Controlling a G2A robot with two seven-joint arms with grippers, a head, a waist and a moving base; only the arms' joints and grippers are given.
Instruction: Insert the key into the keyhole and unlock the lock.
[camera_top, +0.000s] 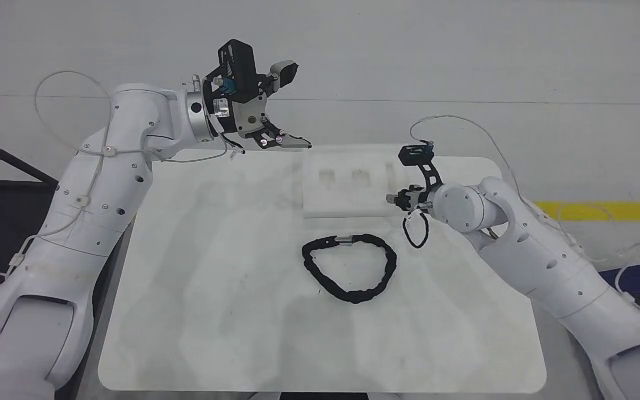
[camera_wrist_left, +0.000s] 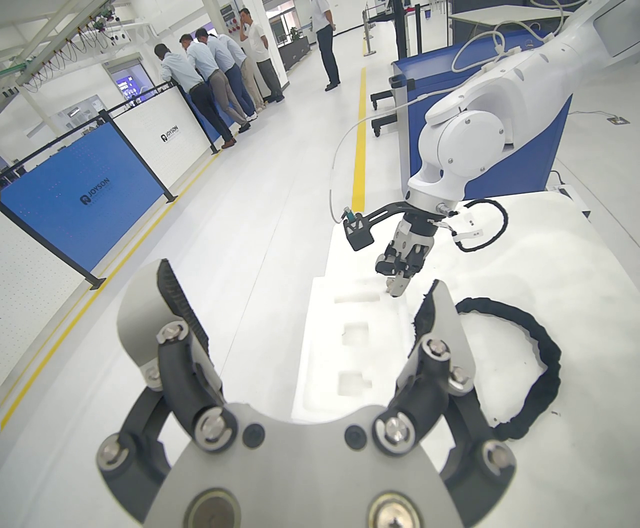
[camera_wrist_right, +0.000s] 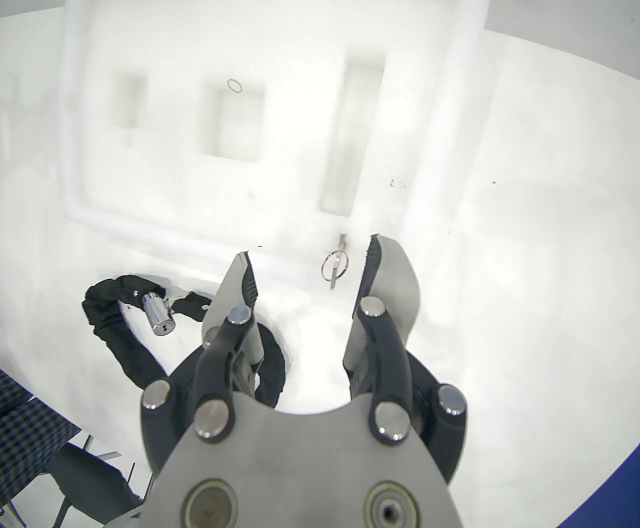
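Evidently nothing was finished: the small silver ringed key (camera_wrist_right: 334, 265) lay ungrasped by the white foam tray (camera_top: 345, 200) beneath the half-open, empty right tool (camera_wrist_right: 310, 247), apart from the black fabric-sleeved chain lock (camera_top: 350, 290) on the white table (camera_top: 200, 330), the left tool (camera_wrist_left: 300, 275) likewise open and empty.

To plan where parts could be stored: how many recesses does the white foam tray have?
3 in the foam tray: a long narrow recess nearest the key, a square recess in the middle, a small recess at the other end. None looks hidden.

White table (camera_top: 200, 320), foam tray (camera_top: 345, 205) with rectangular recesses, yellow floor line (camera_top: 590, 210)
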